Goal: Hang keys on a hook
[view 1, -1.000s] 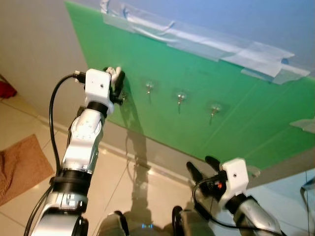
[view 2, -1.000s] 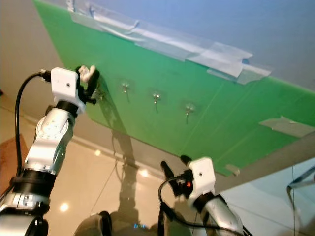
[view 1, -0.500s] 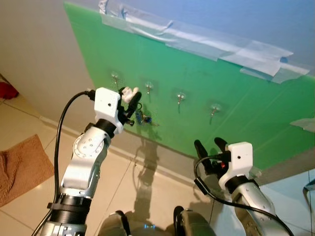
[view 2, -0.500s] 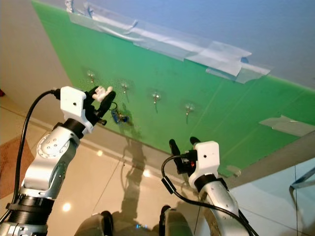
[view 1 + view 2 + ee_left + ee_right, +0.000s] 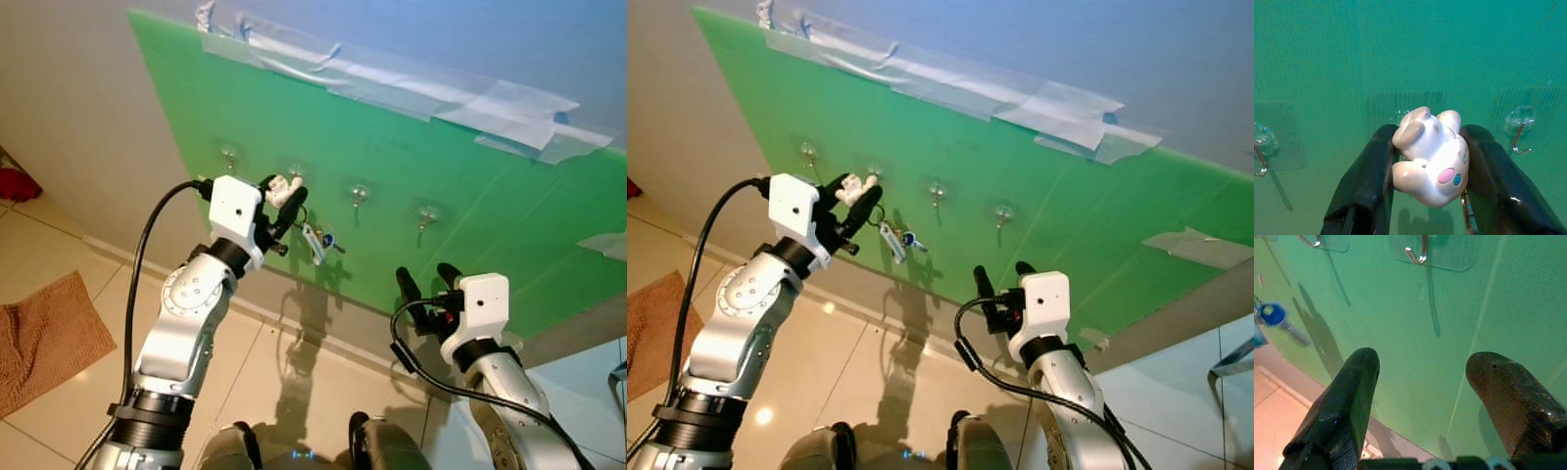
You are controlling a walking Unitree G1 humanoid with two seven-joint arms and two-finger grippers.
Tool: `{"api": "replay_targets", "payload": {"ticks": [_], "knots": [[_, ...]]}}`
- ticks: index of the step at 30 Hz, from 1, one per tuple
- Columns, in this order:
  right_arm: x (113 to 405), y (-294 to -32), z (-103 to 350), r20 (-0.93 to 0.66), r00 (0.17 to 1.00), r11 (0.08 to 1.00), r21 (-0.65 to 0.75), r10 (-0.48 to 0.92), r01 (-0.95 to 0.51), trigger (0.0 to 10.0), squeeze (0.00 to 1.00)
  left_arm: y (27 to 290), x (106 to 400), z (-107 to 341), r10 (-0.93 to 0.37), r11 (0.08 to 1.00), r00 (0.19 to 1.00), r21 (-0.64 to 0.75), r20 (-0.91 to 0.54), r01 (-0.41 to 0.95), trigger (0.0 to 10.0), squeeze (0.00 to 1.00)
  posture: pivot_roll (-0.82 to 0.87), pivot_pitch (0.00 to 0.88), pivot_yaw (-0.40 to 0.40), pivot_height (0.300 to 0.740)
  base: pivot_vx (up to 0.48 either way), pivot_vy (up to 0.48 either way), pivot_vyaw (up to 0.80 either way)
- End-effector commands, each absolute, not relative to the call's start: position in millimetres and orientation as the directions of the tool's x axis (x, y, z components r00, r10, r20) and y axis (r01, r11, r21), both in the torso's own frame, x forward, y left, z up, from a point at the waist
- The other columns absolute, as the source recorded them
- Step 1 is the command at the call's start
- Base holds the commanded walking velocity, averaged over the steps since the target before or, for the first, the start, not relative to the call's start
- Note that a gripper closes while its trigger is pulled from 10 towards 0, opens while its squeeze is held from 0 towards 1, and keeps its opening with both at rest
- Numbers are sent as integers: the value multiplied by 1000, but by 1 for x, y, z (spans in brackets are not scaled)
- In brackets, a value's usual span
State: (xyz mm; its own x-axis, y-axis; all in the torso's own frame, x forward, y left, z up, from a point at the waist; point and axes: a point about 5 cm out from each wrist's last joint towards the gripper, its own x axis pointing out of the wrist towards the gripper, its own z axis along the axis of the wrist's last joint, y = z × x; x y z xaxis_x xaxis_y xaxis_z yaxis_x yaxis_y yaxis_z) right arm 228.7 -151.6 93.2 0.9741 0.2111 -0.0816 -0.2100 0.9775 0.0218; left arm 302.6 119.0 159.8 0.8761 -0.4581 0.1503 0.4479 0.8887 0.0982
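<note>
Green board (image 5: 470, 245) is leaning against the wall, taped along its upper edge with clear tape (image 5: 490, 103); four clear stick-on hooks are sitting in a row on it: first hook (image 5: 229, 155), second hook (image 5: 295, 172), third hook (image 5: 360, 193), fourth hook (image 5: 425, 215).

Left claw (image 5: 285, 198) is reaching up to the board, just beside the second hook; its two black fingers (image 5: 1364, 181) are pinching a white charm (image 5: 1429, 156) with a pink and a blue spot, squeezed tight between the pads; the keys (image 5: 315, 242) are dangling below the claw on their ring, a silver key and a blue-headed one, hanging in front of the board between second and third hooks, lower than both; whether the ring is touching any hook cannot be told; in the left wrist view the second hook's plate is sitting right behind the charm, mostly hidden by it.

Right claw (image 5: 424, 284) is pointing up at the board below the fourth hook, holding nothing; its fingers (image 5: 1342, 406) are spread wide apart with green board showing between them; in the right wrist view the blue key head is showing off to one side, blurred.

Floor (image 5: 69, 411) is pale glossy tile; a brown mat (image 5: 44, 338) is lying on it at the robot's left; something red (image 5: 15, 181) is sitting by the wall beyond the mat, too cropped to tell.
</note>
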Motion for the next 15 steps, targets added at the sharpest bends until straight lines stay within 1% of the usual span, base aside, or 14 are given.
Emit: {"api": "replay_targets", "payload": {"ticks": [1,6,11,12,15], "knots": [[229,-156,91,-84,978,982,15,190,-189,10000,0,122,302,155,-446,895,884,96,137,436,0,0,-211,144,28,740,0,0,0],[235,-151,88,-75,981,983,28,181,-179,10000,0,132,298,141,-430,901,898,102,89,421,0,0,-192,121,44,740,0,0,0],[236,-152,87,-72,981,983,28,183,-181,10000,0,141,295,134,-415,908,908,87,59,409,0,0,-179,113,39,740,0,0,0],[236,-154,86,-70,981,984,27,180,-179,10000,0,147,293,130,-386,922,922,58,41,383,0,0,-174,112,37,740,0,0,0],[237,-155,87,-64,982,984,27,180,-178,10000,0,149,290,129,-378,925,925,57,41,375,0,0,-170,116,33,740,0,0,0]]}}
